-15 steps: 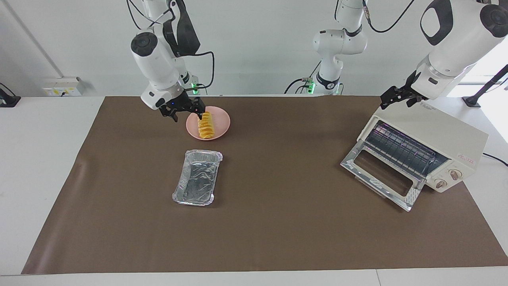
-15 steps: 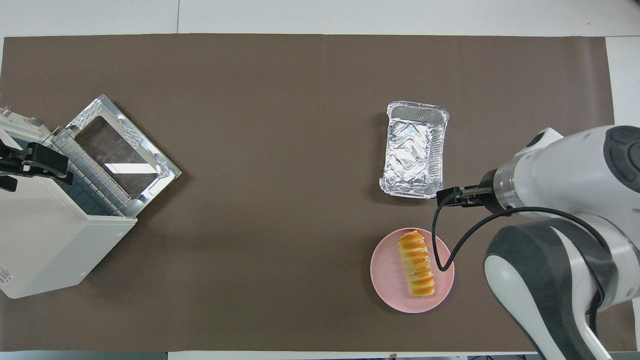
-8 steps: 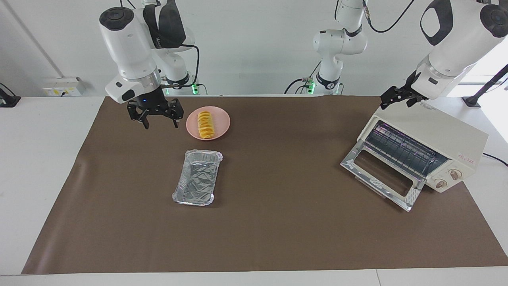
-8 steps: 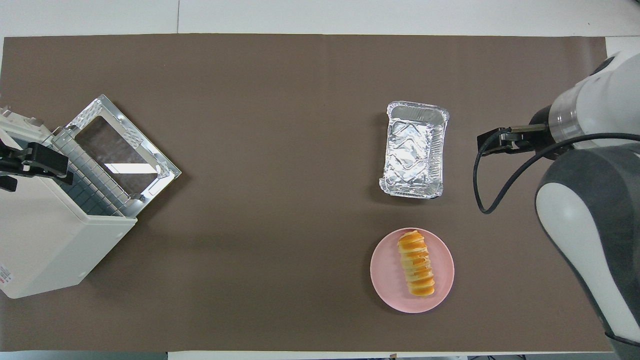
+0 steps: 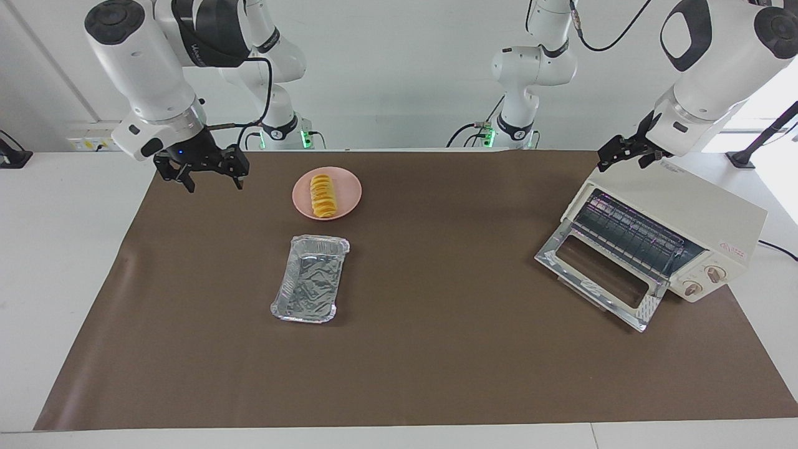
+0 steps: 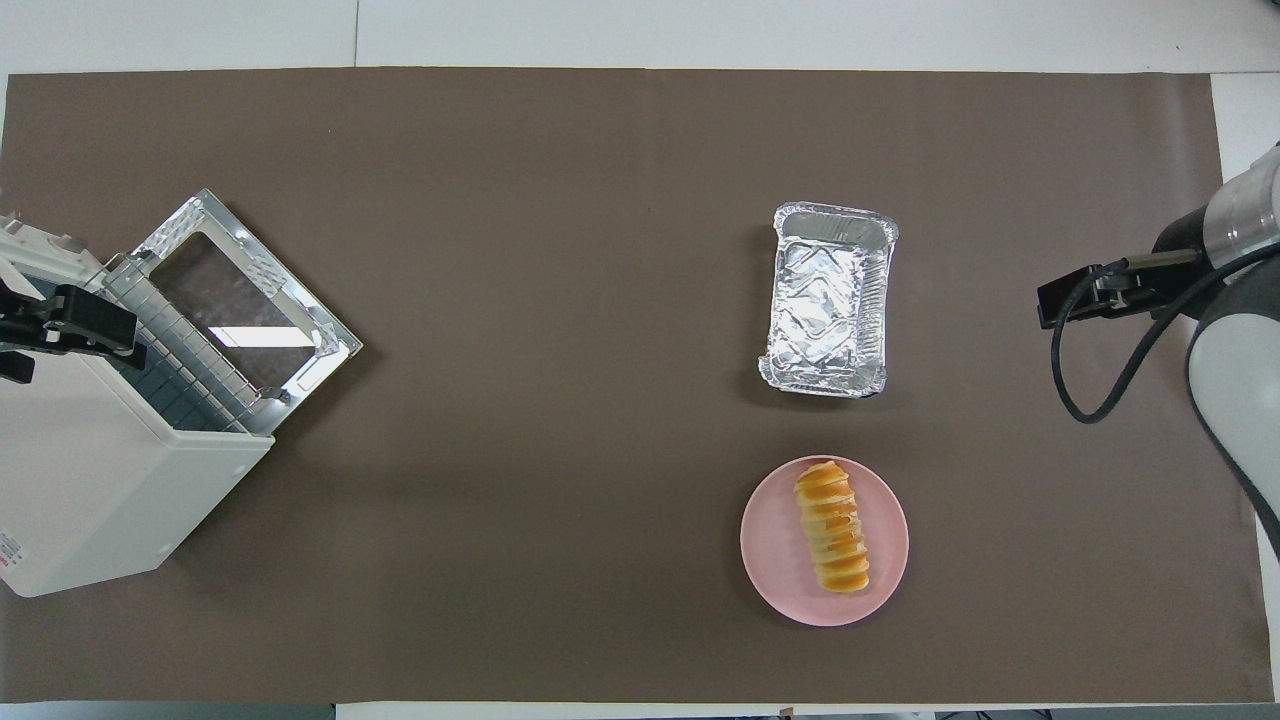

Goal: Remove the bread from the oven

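The bread (image 5: pixel 322 196) lies on the pink plate (image 5: pixel 346 187), nearer the robots than the foil tray (image 5: pixel 310 278). The right gripper (image 5: pixel 209 181) hangs empty, fingers apart, over the mat's (image 5: pixel 436 349) edge. The oven (image 5: pixel 661 240) stands open; the left gripper (image 5: pixel 614 157) is over its top, fingers unclear.

The golden ridged bread (image 5: pixel 322 196) lies flat, well apart from the cream oven (image 5: pixel 661 236), whose door hangs open.

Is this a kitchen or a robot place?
Probably a robot lab, set up like a pretend kitchen. Two robot arms stand at a table with a brown mat. On it are a toaster oven, a foil tray and bread on a pink plate.
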You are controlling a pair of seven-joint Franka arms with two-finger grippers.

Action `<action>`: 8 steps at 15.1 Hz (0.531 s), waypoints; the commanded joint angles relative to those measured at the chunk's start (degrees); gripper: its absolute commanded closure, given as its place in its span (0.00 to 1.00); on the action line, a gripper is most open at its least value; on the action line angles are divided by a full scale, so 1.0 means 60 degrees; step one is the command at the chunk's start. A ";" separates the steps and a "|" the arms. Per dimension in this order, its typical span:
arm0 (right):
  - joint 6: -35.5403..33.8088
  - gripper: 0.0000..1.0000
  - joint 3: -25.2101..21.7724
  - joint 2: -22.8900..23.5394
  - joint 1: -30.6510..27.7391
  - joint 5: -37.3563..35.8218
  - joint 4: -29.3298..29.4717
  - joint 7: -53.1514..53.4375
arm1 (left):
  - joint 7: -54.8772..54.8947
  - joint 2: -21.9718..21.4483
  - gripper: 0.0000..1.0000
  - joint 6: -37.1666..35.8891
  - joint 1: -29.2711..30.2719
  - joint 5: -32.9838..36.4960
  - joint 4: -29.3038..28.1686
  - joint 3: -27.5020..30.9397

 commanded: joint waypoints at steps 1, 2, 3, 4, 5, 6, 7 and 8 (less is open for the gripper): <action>-0.0150 0.00 0.0088 -0.0335 -0.0080 -0.0117 -0.0421 0.0007 | -0.0012 -0.0243 0.00 0.0188 0.0058 0.0169 -0.0251 -0.0051; -0.0165 0.00 0.0088 -0.0335 -0.0080 -0.0117 -0.0421 0.0036 | -0.0012 -0.0243 0.00 0.0188 0.0058 0.0169 -0.0251 -0.0051; -0.0165 0.00 0.0088 -0.0321 -0.0095 -0.0102 -0.0392 0.0153 | -0.0012 -0.0243 0.00 0.0188 0.0058 0.0169 -0.0251 -0.0051; -0.0165 0.00 0.0088 -0.0321 -0.0095 -0.0102 -0.0363 0.0400 | -0.0012 -0.0243 0.00 0.0188 0.0058 0.0169 -0.0251 -0.0051; -0.0208 0.00 0.0088 -0.0335 -0.0080 -0.0088 -0.0377 0.0620 | -0.0027 -0.0243 0.00 0.0188 0.0058 0.0169 -0.0251 -0.0051; -0.0209 0.00 0.0088 -0.0335 -0.0095 -0.0087 -0.0363 0.0652 | -0.0012 -0.0243 0.00 0.0188 0.0058 0.0169 -0.0251 -0.0051; -0.0209 0.00 0.0088 -0.0335 -0.0095 -0.0102 -0.0362 0.0608 | -0.0012 -0.0243 0.00 0.0188 0.0058 0.0169 -0.0251 -0.0051; -0.0209 0.00 0.0088 -0.0335 -0.0095 -0.0102 -0.0377 0.0579 | -0.0012 -0.0243 0.00 0.0188 0.0073 0.0169 -0.0251 -0.0051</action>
